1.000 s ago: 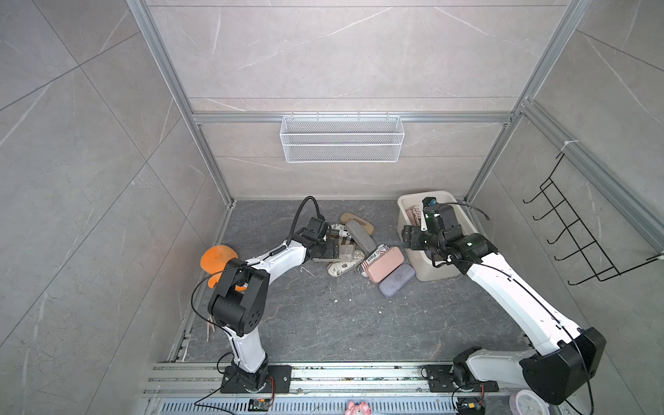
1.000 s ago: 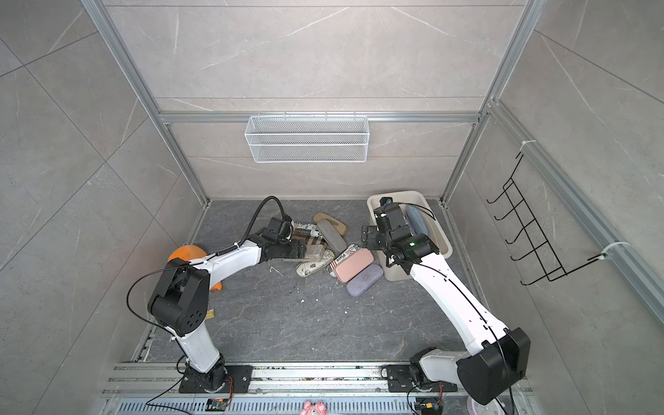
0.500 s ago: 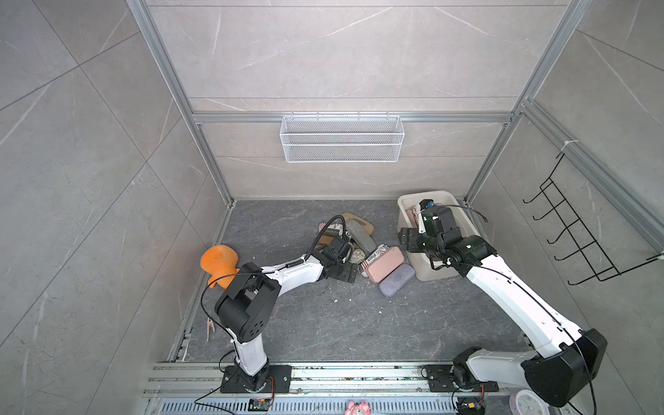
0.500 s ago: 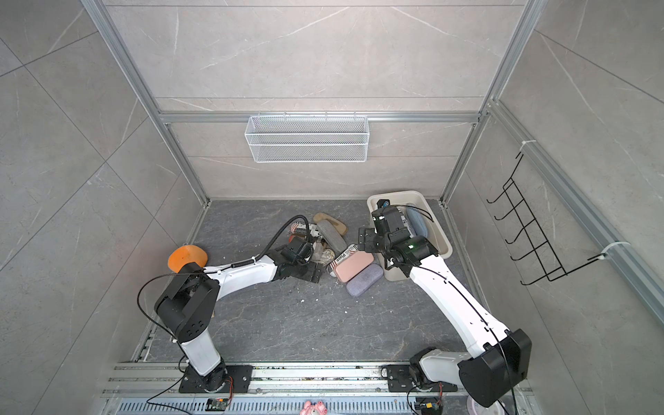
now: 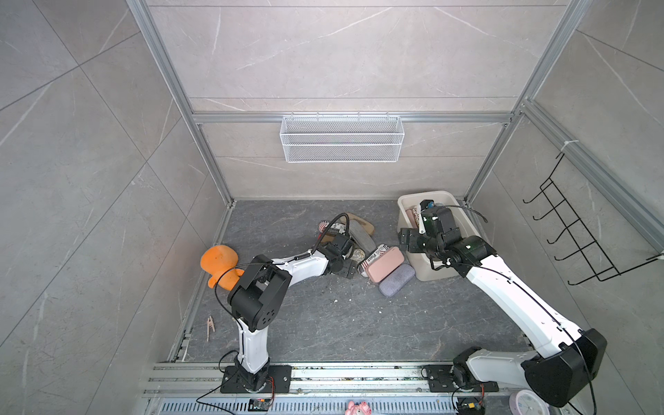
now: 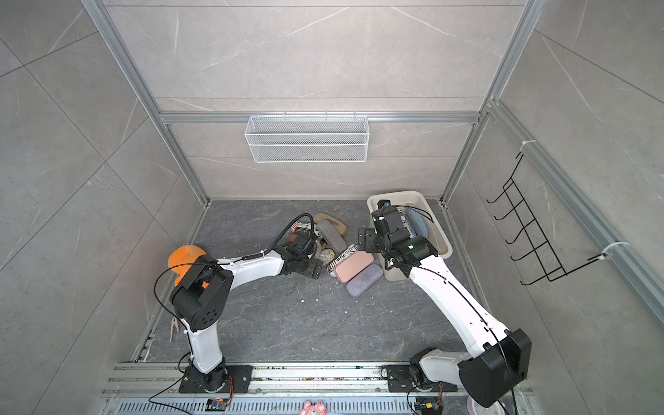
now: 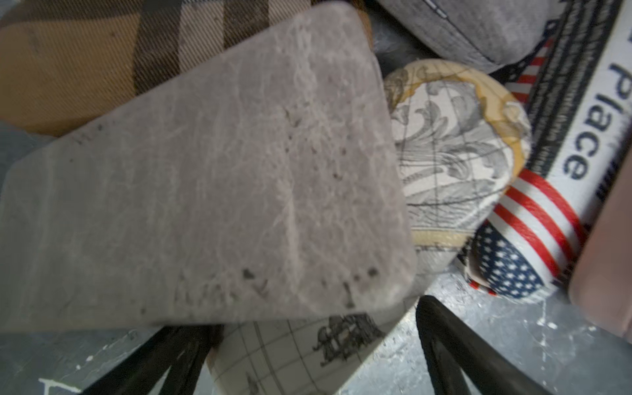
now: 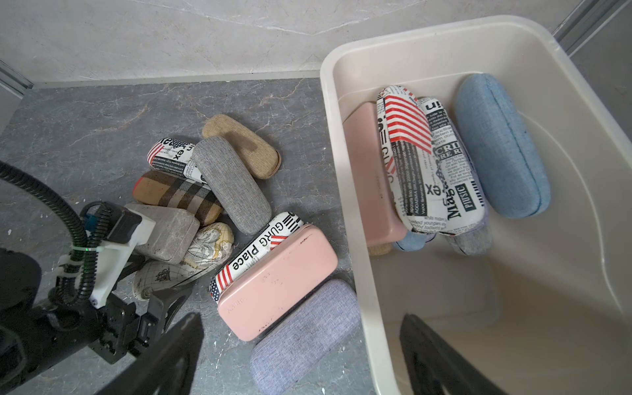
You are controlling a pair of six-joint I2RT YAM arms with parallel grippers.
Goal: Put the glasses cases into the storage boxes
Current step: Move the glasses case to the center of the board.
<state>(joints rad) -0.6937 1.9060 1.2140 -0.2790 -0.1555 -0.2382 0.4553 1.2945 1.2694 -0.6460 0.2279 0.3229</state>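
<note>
A: Two grippers, jaw status?

B: Left gripper [image 7: 307, 355]: jaws apart, straddling the map-print case [image 7: 451, 143], apparently without clamping. Right gripper [image 8: 301, 355]: jaws apart, empty, over the storage box [image 8: 345, 191] rim.

A: Case locations?

B: Newspaper-print case [image 8: 431, 164] and blue case [image 8: 502, 147] inside; pink case [image 8: 277, 284] on the floor beside the box's wall.
</note>
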